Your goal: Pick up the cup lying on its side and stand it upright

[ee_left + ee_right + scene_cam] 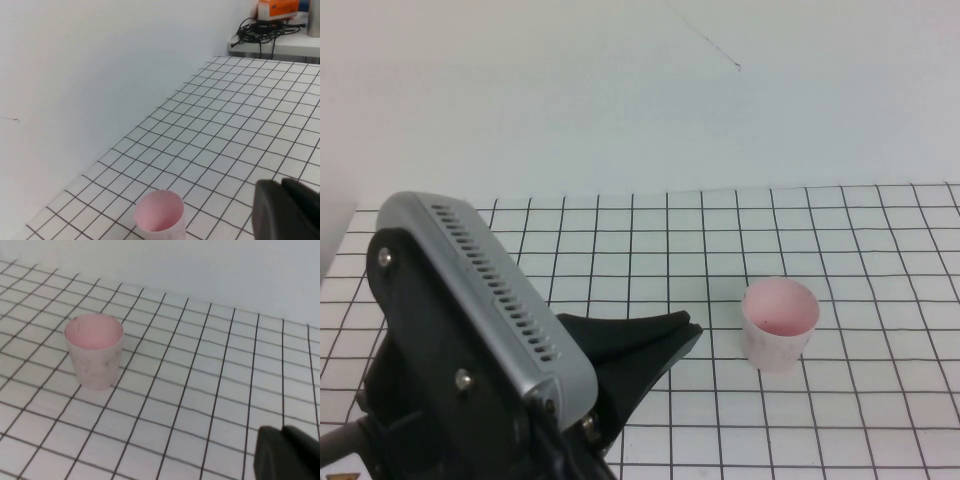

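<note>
The pale pink cup [780,322] stands upright, mouth up, on the grid mat right of centre. It also shows in the left wrist view [160,216] and the right wrist view [95,352]. My left gripper [692,328] is shut and empty, raised over the mat's front left, with its tips a short way left of the cup and apart from it. Its dark tips show in its wrist view [280,184]. My right gripper [280,432] is out of the high view. In its wrist view its tips lie together, well away from the cup.
The white grid mat [880,420] covers the table up to a plain white wall [640,90] at the back. In the left wrist view a side table with black cables [265,27] and an orange box [277,7] stands beyond the mat's far end.
</note>
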{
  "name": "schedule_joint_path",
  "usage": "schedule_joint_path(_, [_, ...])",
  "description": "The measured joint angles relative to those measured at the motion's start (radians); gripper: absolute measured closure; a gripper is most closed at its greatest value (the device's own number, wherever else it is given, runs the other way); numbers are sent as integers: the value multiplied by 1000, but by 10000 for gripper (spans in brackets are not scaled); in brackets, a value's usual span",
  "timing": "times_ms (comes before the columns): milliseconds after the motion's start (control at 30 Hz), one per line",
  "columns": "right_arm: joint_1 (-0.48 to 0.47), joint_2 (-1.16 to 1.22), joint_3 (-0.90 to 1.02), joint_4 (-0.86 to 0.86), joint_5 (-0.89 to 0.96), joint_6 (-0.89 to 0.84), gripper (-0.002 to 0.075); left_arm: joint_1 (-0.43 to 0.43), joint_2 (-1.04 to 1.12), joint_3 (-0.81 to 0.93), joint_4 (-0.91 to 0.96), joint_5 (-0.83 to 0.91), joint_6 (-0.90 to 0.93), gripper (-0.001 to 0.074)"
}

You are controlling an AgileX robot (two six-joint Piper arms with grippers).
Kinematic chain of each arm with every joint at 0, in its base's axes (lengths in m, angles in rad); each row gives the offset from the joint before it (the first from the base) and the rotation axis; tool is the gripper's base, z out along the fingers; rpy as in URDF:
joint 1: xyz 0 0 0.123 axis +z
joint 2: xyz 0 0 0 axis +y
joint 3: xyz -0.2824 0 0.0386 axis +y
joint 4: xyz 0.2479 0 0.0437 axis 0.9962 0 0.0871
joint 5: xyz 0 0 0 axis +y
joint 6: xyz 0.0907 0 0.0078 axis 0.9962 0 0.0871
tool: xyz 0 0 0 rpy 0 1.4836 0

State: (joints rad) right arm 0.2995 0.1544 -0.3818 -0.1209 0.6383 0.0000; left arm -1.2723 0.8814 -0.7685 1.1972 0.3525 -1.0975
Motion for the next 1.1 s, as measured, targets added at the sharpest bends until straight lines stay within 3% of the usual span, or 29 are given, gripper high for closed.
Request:
schedule_joint_path(467, [0, -4, 5, -8, -19, 5, 722, 0, 0, 0, -7, 0, 15, 734])
schedule_joint_path(600, [0, -4, 5, -8, -19, 5, 724, 37, -11, 0, -253, 0, 15, 735])
schedule_joint_path(733, [0, -4, 5, -8, -19, 5, 724, 132, -51, 0, -542, 0, 15, 735])
schedule_joint_path(1000, [0, -4, 5, -8, -19, 5, 725, 372, -160, 33, -538, -31, 30, 734])
schedule_joint_path(1100, [0, -4, 5, -8, -19, 5, 725, 480, -232, 104, -649, -125, 122, 734])
